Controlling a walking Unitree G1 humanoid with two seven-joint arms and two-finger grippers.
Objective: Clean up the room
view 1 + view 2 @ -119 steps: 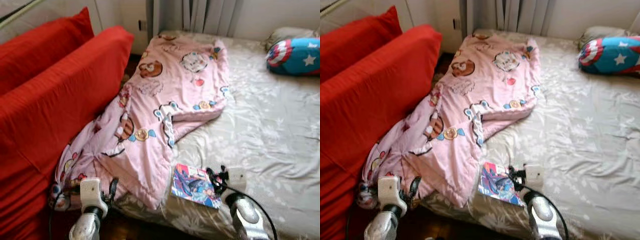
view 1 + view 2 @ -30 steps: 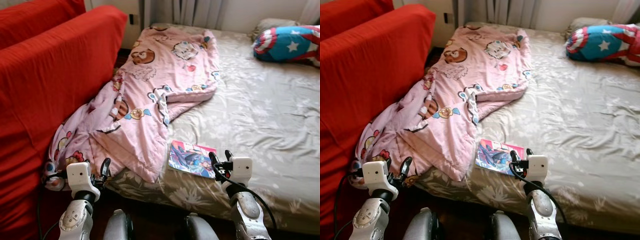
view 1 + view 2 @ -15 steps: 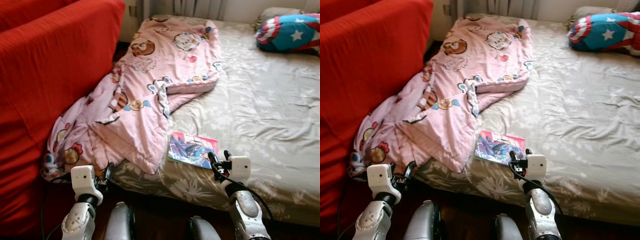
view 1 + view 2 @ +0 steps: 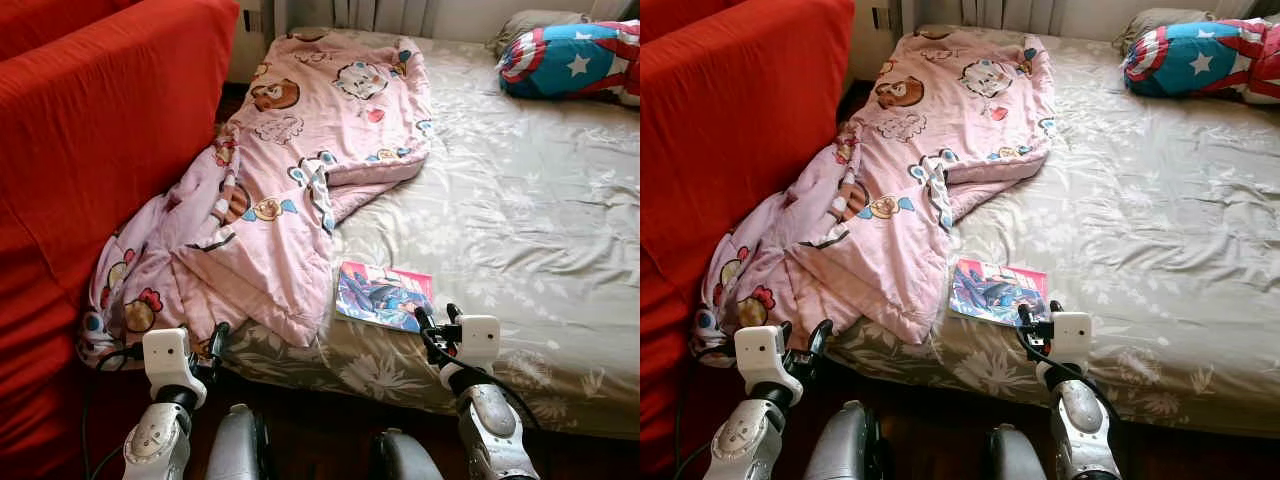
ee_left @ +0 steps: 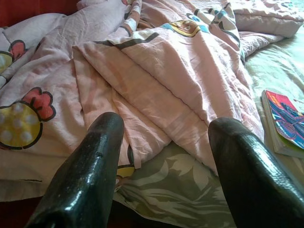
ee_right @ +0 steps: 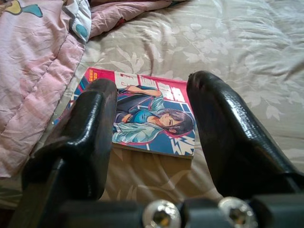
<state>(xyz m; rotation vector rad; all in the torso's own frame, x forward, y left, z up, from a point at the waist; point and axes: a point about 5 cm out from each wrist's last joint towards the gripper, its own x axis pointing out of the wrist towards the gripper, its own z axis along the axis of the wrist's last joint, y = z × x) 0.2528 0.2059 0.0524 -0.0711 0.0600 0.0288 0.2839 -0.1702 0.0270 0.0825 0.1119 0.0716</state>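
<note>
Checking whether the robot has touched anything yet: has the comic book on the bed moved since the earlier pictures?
No. The colourful glossy comic book lies flat beside the same corner of the pink cartoon-print quilt as before; only the camera shifted. The right end effector is open, short of it.

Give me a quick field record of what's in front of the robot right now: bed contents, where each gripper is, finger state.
bed: grey floral sheet
quilt: pink cartoon quilt, crumpled along the bed's left side, hanging over the near edge
comic book: comic book lies flat near the bed's front edge, just right of the quilt
pillow: star-patterned pillow at far right
sofa: red sofa left of bed
left gripper: open, low before the quilt's hanging edge
right gripper: open, aimed at the comic book, not touching it
</note>
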